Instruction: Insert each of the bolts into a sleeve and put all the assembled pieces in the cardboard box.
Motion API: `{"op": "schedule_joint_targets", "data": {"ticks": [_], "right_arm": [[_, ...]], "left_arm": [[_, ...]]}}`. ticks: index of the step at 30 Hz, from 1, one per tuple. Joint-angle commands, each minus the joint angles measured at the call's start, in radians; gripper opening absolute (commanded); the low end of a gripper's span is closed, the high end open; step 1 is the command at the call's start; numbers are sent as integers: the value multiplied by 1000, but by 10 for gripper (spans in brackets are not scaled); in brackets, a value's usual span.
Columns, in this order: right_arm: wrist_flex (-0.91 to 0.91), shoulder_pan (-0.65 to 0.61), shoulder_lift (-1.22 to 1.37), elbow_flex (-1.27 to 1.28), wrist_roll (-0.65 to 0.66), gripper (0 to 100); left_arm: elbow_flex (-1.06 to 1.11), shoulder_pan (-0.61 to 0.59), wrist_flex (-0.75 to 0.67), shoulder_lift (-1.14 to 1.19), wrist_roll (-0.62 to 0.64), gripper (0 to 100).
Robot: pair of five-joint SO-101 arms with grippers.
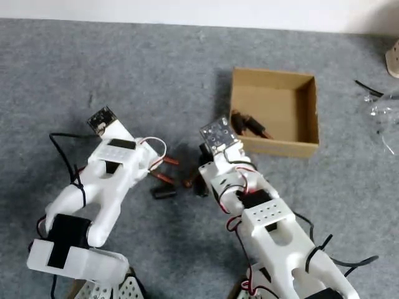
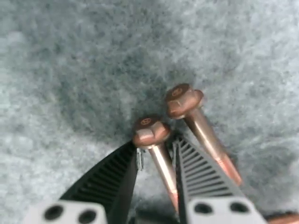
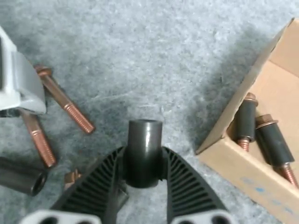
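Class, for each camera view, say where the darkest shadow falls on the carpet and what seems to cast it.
High view: dark band on the carpet along the cardboard box, at its left wall. Left wrist view: dark patch around the two bolt heads, probably the arm's own shadow. Right wrist view: shade hugging the box wall, beyond the sleeve in the right end effector.

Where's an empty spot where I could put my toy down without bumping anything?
The gray mat is bare at the far side, left of the cardboard box. The box's right half is bare too. It's crowded between the left gripper and right gripper: bolts and a spare sleeve lie there.
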Motion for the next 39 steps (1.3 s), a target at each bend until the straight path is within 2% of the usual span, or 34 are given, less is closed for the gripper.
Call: {"op": "schedule_joint_targets", "data": {"ticks": [1,5,10,17,22,31,39], "right_arm": [[-36,18,-36,-4,11,4],[-36,18,-36,-4,11,4],[-36,18,-36,-4,11,4],[-36,18,-36,-4,11,4],[-36,16,-42,-4,11,4],[-31,12,-48,-4,11,4],[-30,10,-50,-2,11,4]], "left_arm": [[-7,-18,21,8,9,106],[-8,-16,21,8,6,0],[-8,-15,23,1,0,6],[-2,-18,23,-81,-103,5],[102,-24,20,-315,-216,5],[366,-16,17,-842,-327,5],[516,-16,17,-1165,-411,5]]}}
